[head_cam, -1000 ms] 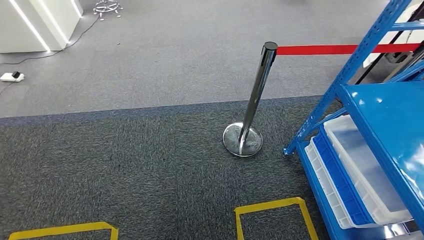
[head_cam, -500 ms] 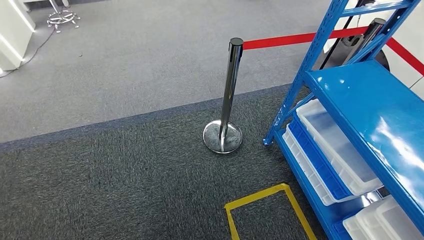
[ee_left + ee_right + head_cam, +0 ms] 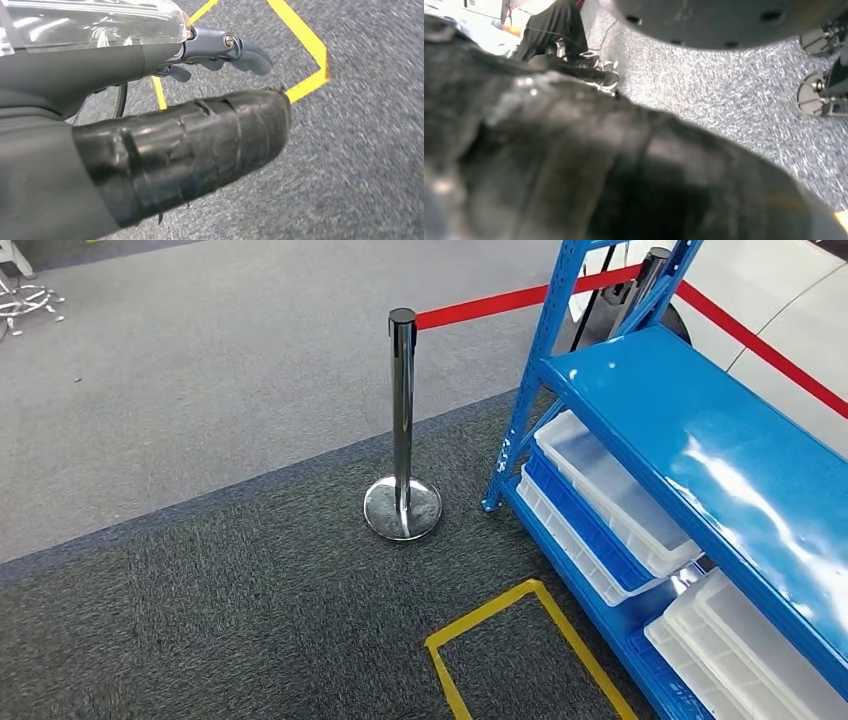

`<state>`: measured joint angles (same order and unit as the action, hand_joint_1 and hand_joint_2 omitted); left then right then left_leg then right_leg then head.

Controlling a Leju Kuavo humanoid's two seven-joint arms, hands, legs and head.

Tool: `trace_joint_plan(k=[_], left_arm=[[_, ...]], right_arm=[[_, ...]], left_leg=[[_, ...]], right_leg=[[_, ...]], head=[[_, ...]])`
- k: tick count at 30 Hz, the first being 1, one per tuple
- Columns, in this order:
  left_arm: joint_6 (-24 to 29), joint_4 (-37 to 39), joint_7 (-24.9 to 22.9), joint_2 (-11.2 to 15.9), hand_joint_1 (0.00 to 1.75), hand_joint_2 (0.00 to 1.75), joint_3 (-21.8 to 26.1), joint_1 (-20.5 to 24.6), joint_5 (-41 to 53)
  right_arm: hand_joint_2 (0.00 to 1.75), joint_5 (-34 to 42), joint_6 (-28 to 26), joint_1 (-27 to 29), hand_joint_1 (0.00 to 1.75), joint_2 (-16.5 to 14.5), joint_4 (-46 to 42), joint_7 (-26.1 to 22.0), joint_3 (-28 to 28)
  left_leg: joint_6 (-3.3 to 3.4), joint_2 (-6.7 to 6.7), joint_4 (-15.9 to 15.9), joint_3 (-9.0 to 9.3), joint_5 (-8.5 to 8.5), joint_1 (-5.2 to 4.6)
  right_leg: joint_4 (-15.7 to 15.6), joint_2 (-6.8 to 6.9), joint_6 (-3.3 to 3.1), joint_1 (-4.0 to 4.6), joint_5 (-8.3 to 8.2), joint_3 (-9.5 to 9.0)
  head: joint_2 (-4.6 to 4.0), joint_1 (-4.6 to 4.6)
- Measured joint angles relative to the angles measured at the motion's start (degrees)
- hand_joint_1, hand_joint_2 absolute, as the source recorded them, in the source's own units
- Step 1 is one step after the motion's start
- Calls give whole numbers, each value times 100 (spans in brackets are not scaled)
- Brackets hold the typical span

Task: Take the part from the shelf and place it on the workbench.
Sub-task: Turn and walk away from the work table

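My blue shelf (image 3: 690,430) runs down the right side of the head view frame, its glossy upper deck bare where it shows; beneath it, on the lower level, sit white bins (image 3: 610,495) with a blue bin (image 3: 580,525) sandwiched between two of them, and another white bin (image 3: 730,650) at the lower right corner; I cannot tell which of these, if any, holds the part, since no part can be made out. Just left of the shelf's front upright, at frame centre, a chrome stanchion (image 3: 402,430) stands upright on its round base, on the dark carpet (image 3: 200,620); a red belt (image 3: 480,306) runs from its black cap toward the upper right, behind the shelf, and a second red strip crosses the upper right corner. A yellow tape outline (image 3: 520,625) marks the floor at lower centre, just beside the shelf's foot; paler grey carpet (image 3: 200,350) fills the upper left.

In the left wrist view, my left robot hand (image 3: 200,95) hangs over grey carpet and a corner of yellow tape, fingers (image 3: 240,50) loosely extended, thumb apart from them, nothing in its grasp. In the right wrist view, my right robot hand (image 3: 624,175) is a dark blur close to the lens; I cannot tell how its fingers lie; a seated person's dark-trousered legs (image 3: 554,30) show at the upper left.
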<state>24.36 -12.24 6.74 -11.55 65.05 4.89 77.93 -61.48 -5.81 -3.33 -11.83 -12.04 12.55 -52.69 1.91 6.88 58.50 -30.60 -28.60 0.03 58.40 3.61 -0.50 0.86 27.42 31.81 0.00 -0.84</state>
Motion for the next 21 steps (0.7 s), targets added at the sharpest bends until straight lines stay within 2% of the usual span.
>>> trace_joint_plan(k=[1,3,4,5,6,7,8,9,10,11,13,14,16,17,19,20,21], left_arm=[[0,0,1,-2,0,0,0,10,1],[1,0,3,-4,0,0,0,15,1],[1,0,3,-2,0,0,0,9,2],[1,0,2,0,0,0,0,1,2],[1,0,0,2,0,0,0,-10,2],[1,0,-2,4,0,0,0,-20,2],[1,0,-2,5,0,0,0,-26,2],[1,0,-3,7,0,0,0,-30,1],[2,0,-3,9,0,0,0,-31,1],[2,0,-3,10,0,0,0,-33,-1],[2,0,-3,12,0,0,0,-33,-1],[2,0,-3,12,0,0,-1,-29,-1],[3,0,-3,10,0,0,0,-19,-3],[3,0,-4,10,0,0,1,-17,-7],[4,0,-4,8,0,0,2,-23,-14],[4,0,-3,9,0,0,2,-29,-14],[4,0,-3,8,0,0,2,-38,-14]], right_arm=[[0,-2,0,4,0,2,1,7,2],[0,-3,0,0,0,3,1,20,3],[0,-3,0,-4,0,3,1,25,4],[0,-4,1,-7,0,3,1,28,4],[0,-6,2,-9,0,3,1,31,5],[0,-7,3,-7,0,3,2,31,5],[0,-7,4,-4,0,3,2,32,6],[0,-7,4,0,0,3,2,32,6],[0,-8,7,3,0,3,2,32,6],[0,-11,11,5,0,3,2,32,6],[0,-18,23,0,0,3,2,32,7],[0,-21,27,-1,0,3,3,32,8],[0,-22,30,11,0,3,4,33,10],[0,-22,30,19,0,4,4,33,11],[0,-22,28,19,0,5,4,34,14],[0,-22,28,14,0,5,4,34,15],[0,-22,28,8,0,5,4,34,17]], left_leg=[[-35,-23,14,13,-22,3],[-103,-292,272,-82,-211,14],[-128,-466,563,-214,-379,31],[-145,-578,924,-388,-560,40],[-158,-620,1256,-549,-685,49],[-170,-631,1447,-645,-706,59],[-181,-635,1444,-653,-620,68],[-187,-644,1240,-566,-444,79],[-192,-699,872,-406,-228,94],[-194,-837,536,-256,-95,110],[-171,-1075,119,-83,16,120],[-143,-1125,103,-78,-9,108],[-65,-1011,87,-75,21,91],[-23,-950,68,-68,36,93],[55,-813,23,-59,61,107],[79,-738,17,-58,60,98],[95,-658,15,-60,54,88]], right_leg=[[-46,-64,-19,-18,-30,-21],[-141,-191,-66,-71,-95,-67],[-158,-250,-78,-83,-111,-68],[-156,-321,-91,-90,-116,-58],[-146,-397,-97,-92,-117,-46],[-130,-480,-96,-94,-114,-39],[-110,-567,-89,-99,-109,-35],[-85,-649,-76,-108,-100,-34],[-49,-728,-52,-120,-82,-30],[-10,-793,-23,-131,-63,-11],[72,-900,46,-134,-32,47],[84,-944,81,-139,-35,78],[77,-1029,146,-156,-54,109],[104,-973,171,-158,-35,126],[444,-698,214,-148,181,284],[790,-537,233,-145,368,449],[1187,-456,249,-149,555,645]], head=[[0,3],[0,12],[0,17],[0,20],[0,20],[0,20],[0,19],[0,20],[0,19],[0,19],[0,17],[0,17],[0,15],[0,14],[0,9],[0,5],[0,5]])
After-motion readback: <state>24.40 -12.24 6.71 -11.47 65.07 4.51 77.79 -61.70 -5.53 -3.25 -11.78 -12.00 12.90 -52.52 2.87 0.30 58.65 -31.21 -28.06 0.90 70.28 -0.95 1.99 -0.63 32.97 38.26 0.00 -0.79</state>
